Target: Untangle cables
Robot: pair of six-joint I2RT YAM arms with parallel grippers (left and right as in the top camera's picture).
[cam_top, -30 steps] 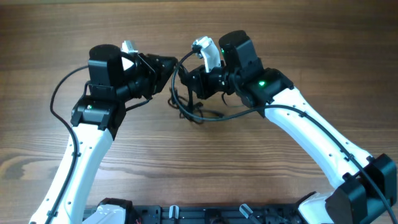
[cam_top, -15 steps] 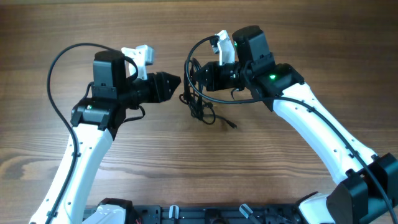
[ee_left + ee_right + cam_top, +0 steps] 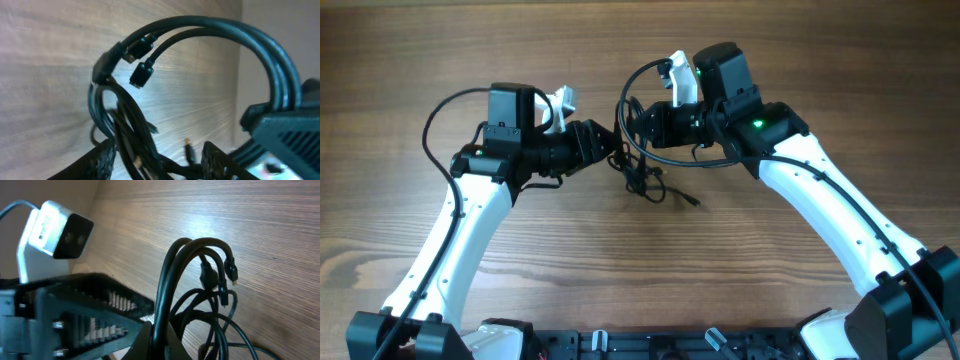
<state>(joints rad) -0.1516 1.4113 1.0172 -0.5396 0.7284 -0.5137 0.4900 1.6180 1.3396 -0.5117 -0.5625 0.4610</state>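
Note:
The cables (image 3: 640,178) are a tangle of thin black cords, held up at the top and trailing onto the wood, with one plug end (image 3: 692,200) lying to the right. My right gripper (image 3: 632,122) is shut on the top of a loop; in the right wrist view its fingers (image 3: 161,342) pinch the cords (image 3: 172,265). My left gripper (image 3: 612,150) is open at the bundle's left side. In the left wrist view its fingers (image 3: 160,162) straddle several strands, and the looped cables (image 3: 200,27) with two small plugs (image 3: 141,75) rise above.
The wooden table (image 3: 770,50) carries only the cable tangle. The two grippers are nearly touching at the table's middle. The left gripper and its white camera (image 3: 60,227) fill the left of the right wrist view. Thick arm cables arc beside each arm.
My left gripper has moved down at the bundle, with its fingers now around strands. A second ago the right gripper shifted the bundle slightly right.

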